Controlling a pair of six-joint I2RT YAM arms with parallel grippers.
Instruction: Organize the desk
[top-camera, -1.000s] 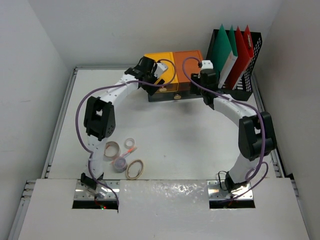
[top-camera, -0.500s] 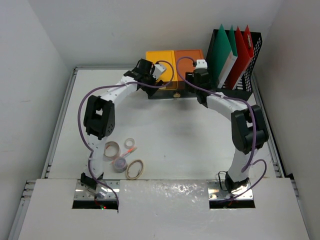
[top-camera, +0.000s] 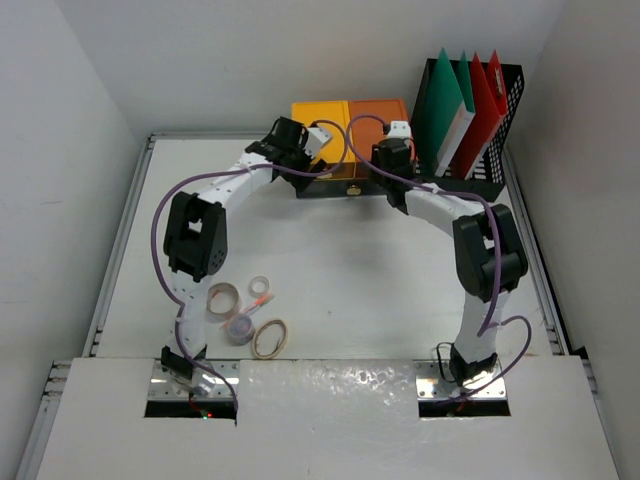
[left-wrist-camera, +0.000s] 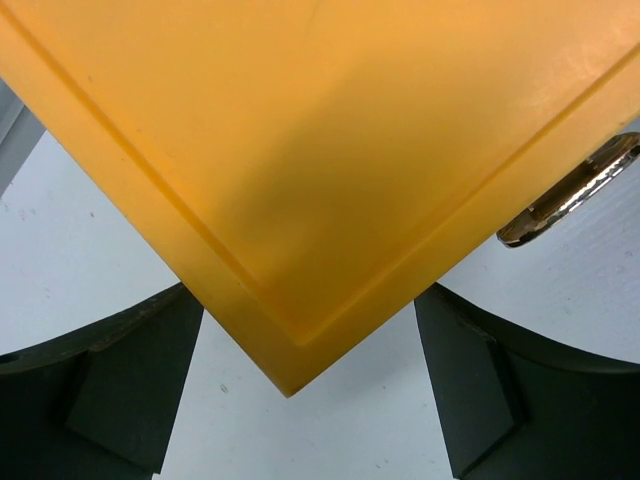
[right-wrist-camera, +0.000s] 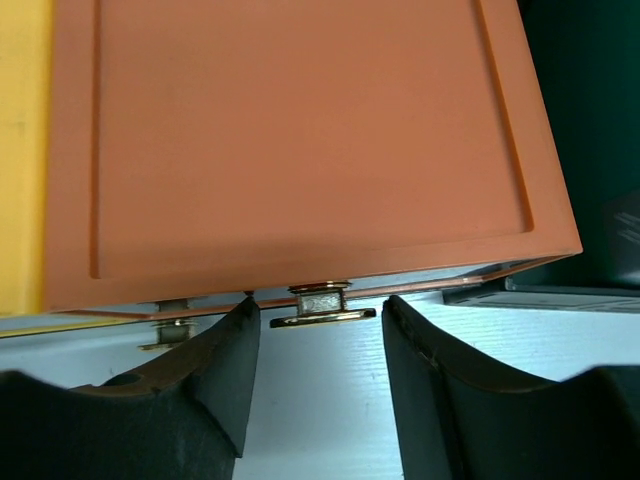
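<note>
The left gripper (left-wrist-camera: 310, 340) is spread wide, its fingers (left-wrist-camera: 120, 390) astride the near corner of the yellow box (left-wrist-camera: 330, 150); whether they touch it is unclear. The right gripper (right-wrist-camera: 320, 310) is spread too, with a brass handle (right-wrist-camera: 322, 303) between its tips, under the orange box (right-wrist-camera: 300, 140).

From above, the left gripper's fingers show in part. Only that view shows the whole desk (top-camera: 350, 260): boxes at its far edge, rack (top-camera: 470, 100) in the far right corner, tape rolls (top-camera: 250, 320) toward the near left.
</note>
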